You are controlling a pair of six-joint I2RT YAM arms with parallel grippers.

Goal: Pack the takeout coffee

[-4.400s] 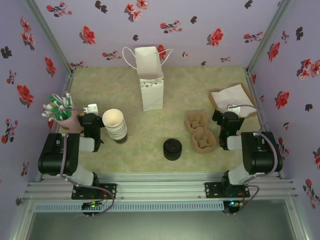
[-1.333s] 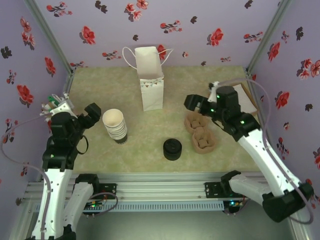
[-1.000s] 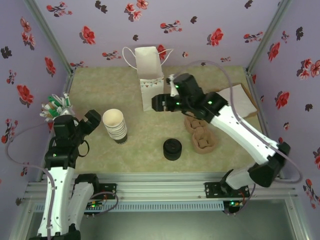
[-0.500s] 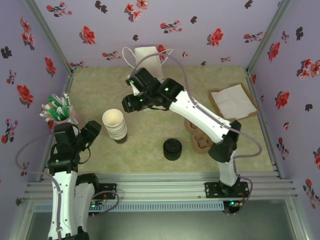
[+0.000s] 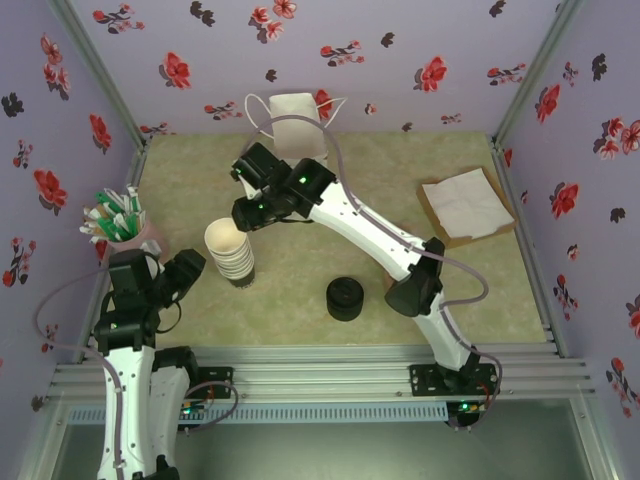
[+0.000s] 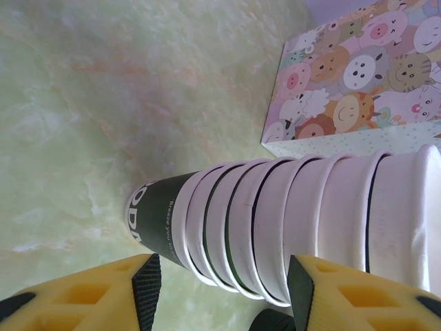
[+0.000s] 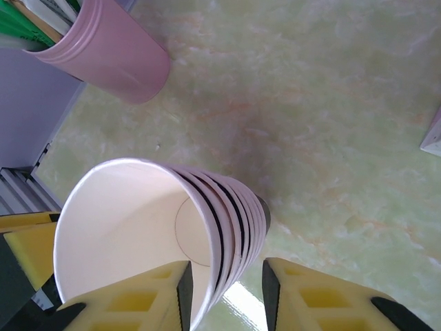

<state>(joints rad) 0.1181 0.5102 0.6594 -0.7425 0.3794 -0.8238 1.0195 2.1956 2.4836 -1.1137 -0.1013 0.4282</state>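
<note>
The light, easily squashed top paper cup [image 7: 117, 227] of the stack [image 5: 232, 262], near the left edge of the table [image 5: 190, 180], is best pinched softly at its rim, which is straddled by the part-open right gripper [image 7: 225, 272], with the left gripper [image 6: 222, 269] held part-open beside the stack.

Your top view: high, from rear, looking down on whole table [image 5: 400, 170]. Left wrist: close, side-on to cup stack [image 6: 289, 234]. Right wrist: close, peering into its mouth. All three share stack.

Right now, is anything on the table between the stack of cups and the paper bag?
Nothing visible: bare table lies between the cup stack and the paper bag. The right pincer hangs above, straddling the stack's rim.
</note>
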